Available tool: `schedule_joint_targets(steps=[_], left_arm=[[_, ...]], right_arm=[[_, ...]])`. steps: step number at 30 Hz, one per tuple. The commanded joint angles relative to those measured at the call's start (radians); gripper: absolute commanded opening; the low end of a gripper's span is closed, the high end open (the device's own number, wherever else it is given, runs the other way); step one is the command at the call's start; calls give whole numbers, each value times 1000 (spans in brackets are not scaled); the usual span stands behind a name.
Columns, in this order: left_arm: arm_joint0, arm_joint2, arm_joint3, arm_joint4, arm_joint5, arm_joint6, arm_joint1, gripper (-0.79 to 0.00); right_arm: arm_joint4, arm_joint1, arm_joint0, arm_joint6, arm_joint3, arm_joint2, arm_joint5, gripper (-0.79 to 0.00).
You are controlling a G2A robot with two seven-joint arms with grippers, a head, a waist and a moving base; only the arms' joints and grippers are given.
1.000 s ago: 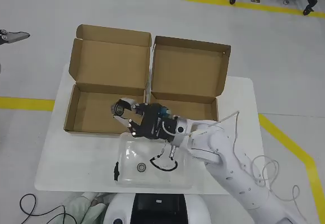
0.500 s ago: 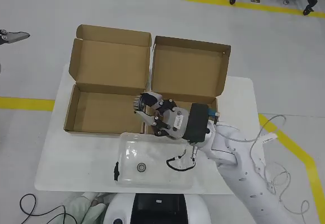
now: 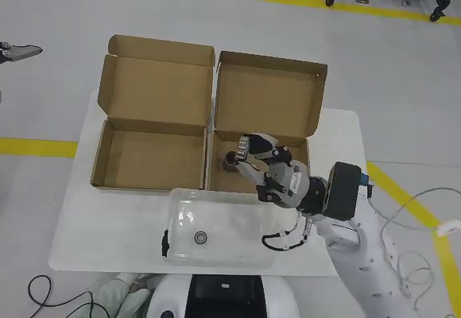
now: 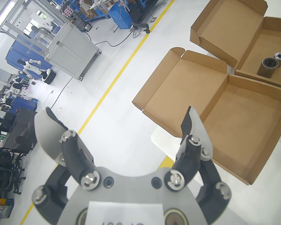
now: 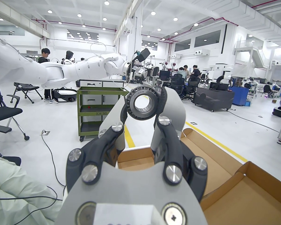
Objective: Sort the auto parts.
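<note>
My right gripper (image 3: 248, 151) is shut on a silver bearing ring (image 3: 242, 145) and holds it above the left part of the right cardboard box (image 3: 282, 157). In the right wrist view the ring (image 5: 142, 104) sits clamped between the fingertips of that gripper (image 5: 142, 97). The right box (image 4: 253, 47) holds a dark sleeve (image 4: 269, 67) and a silver cylinder (image 4: 280, 58), both upright. The left box (image 3: 135, 159) has nothing in it. My left gripper (image 4: 118, 113) is open with nothing between its fingers, off the table's far left (image 3: 16, 52).
A clear plastic tub (image 3: 184, 208) stands at the table's near edge with a small ring part (image 3: 201, 236) inside. Both box lids (image 3: 160, 79) stand open toward the far side. A white table (image 3: 334, 135) carries everything.
My right gripper has carried the bearing ring rightward, from over the left box to over the right box. The left gripper has not moved.
</note>
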Motion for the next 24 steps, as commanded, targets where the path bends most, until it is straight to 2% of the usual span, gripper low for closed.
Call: schedule_joint_targets(steps=[1, 16, 18, 24], left_arm=[[0, 0, 0, 0, 0, 0, 0, 0], [0, 0, 0, 0, 0, 0, 0, 0], [0, 0, 0, 0, 0, 0, 0, 0], [0, 0, 0, 0, 0, 0, 0, 0]], right_arm=[[-2, 3, -15, -7, -9, 11, -4, -785], [-12, 13, -61, -48, -15, 40, -11, -785], [-20, 13, -48, 1, 4, 25, 1, -785], [-18, 8, 26, 260, 33, -42, 85, -785]])
